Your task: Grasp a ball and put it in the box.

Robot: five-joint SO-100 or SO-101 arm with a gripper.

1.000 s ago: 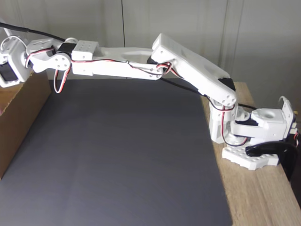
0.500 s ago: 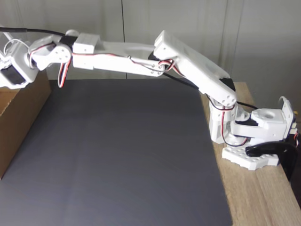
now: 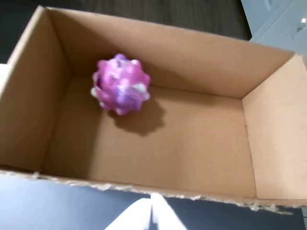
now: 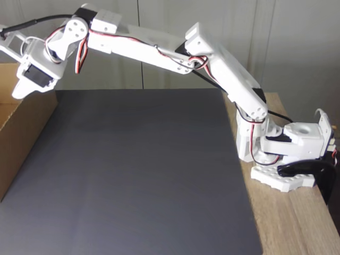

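The purple, pink and white knobby ball (image 3: 121, 85) lies on the floor of the brown cardboard box (image 3: 192, 52), near its far left corner in the wrist view, free of any grip. My gripper (image 3: 152, 215) shows at the bottom edge there as two white fingers closed together, with nothing between them, above the box's near rim. In the fixed view the gripper (image 4: 20, 90) hangs over the right wall of the box (image 4: 21, 133) at the left edge, with the arm stretched out high from its base.
A black mat (image 4: 138, 170) covers most of the wooden table (image 4: 292, 223). The arm's base (image 4: 281, 154) is clamped at the table's right side. A pale wall stands behind.
The forearm and wrist rose and the gripper turned, staying at about the same height.
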